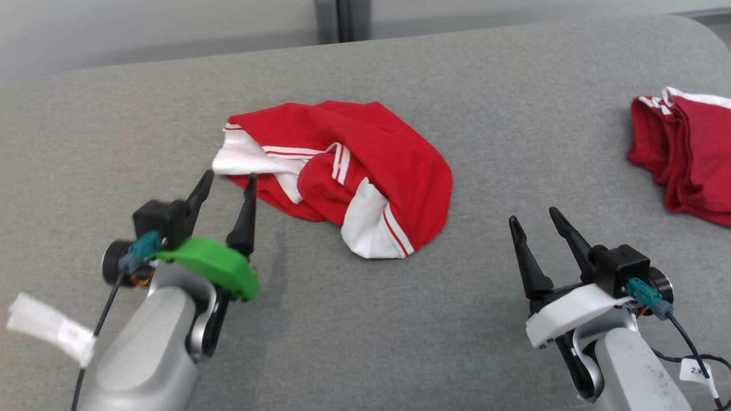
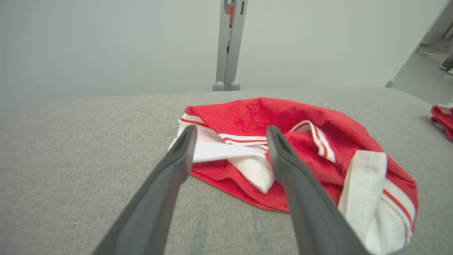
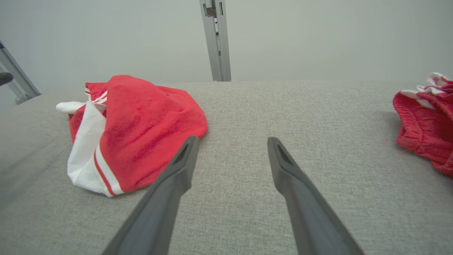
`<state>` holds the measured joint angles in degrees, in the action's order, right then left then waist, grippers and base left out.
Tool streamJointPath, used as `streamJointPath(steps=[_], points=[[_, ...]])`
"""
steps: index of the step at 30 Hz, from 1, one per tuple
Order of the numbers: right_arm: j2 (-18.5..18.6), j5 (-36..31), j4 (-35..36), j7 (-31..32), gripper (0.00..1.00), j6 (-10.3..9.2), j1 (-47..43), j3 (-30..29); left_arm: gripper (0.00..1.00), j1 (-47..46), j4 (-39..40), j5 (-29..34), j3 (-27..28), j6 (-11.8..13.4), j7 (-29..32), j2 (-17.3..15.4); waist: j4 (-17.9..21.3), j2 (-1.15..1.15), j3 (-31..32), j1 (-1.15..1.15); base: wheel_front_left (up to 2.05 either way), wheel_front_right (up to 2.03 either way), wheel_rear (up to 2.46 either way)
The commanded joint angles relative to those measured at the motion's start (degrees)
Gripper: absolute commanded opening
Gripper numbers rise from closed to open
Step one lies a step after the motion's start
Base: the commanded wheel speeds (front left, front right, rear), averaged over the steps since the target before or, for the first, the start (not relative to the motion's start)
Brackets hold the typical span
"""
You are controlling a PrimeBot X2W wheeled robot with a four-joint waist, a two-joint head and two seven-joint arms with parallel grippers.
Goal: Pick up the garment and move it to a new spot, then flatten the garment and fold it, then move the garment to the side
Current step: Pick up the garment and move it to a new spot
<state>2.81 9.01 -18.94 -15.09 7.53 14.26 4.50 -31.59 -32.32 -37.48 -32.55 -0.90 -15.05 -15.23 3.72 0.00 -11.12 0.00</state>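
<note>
Red and white, the garment [image 1: 365, 165] lies crumpled near the middle of the grey surface [image 1: 457, 319], bunched and far from flat. I judge you're at a grasping stage, either lifting it to its new spot or starting to spread it, and I can't tell which. Your left jaws stand wide open and empty, with their tips at the garment's near-left edge, bracketing the white flap there. Whether they touch the cloth is unclear. Your right jaws are just as wide and empty, well apart from the garment over bare surface to its right. Next you likely need to close the left on that white edge and bring the right across to the striped corner [image 1: 377, 234], leaving the second red garment [image 1: 685, 154] alone
</note>
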Motion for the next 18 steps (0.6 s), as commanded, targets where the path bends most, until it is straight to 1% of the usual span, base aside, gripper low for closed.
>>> streamJointPath(steps=[1,6,9,12,15,18], points=[[0.2,0.1,-0.1,-0.1,1.0,-0.09,-1.1,-0.2,1.0,3.1,1.2,2.2,2.8,0.4,-0.1,-0.2,-2.3,0.0,1.7,0.0,0.0,0.0,0.0],[0.2,0.5,-0.7,-0.1,1.0,-0.09,-1.9,-0.6,1.0,11.3,4.5,8.6,11.7,-0.1,-0.1,1.0,-4.5,0.0,3.5,0.0,0.0,0.0,0.0],[0.2,0.5,-1.1,-0.1,1.0,-0.09,-2.6,-0.9,1.0,16.3,6.9,12.0,16.8,-1.3,-0.1,2.6,-5.7,0.0,4.9,0.0,0.0,0.0,0.0],[0.3,0.5,-1.4,-0.1,1.0,-0.09,-3.6,-1.2,1.0,20.7,8.6,14.7,20.5,-3.6,-0.1,4.3,-6.4,0.0,6.2,0.0,0.0,0.0,0.0],[0.2,0.7,-1.8,-0.1,1.0,-0.09,-5.3,-1.4,1.0,24.7,10.1,18.0,24.1,-4.5,-0.1,6.1,-7.1,0.0,7.6,0.0,0.0,0.0,0.0],[0.2,1.0,-2.0,-0.1,1.0,-0.09,-6.8,-1.6,1.0,28.0,12.0,21.1,26.5,-5.2,-0.1,7.7,-7.6,0.0,8.8,0.0,0.0,0.0,0.0]])
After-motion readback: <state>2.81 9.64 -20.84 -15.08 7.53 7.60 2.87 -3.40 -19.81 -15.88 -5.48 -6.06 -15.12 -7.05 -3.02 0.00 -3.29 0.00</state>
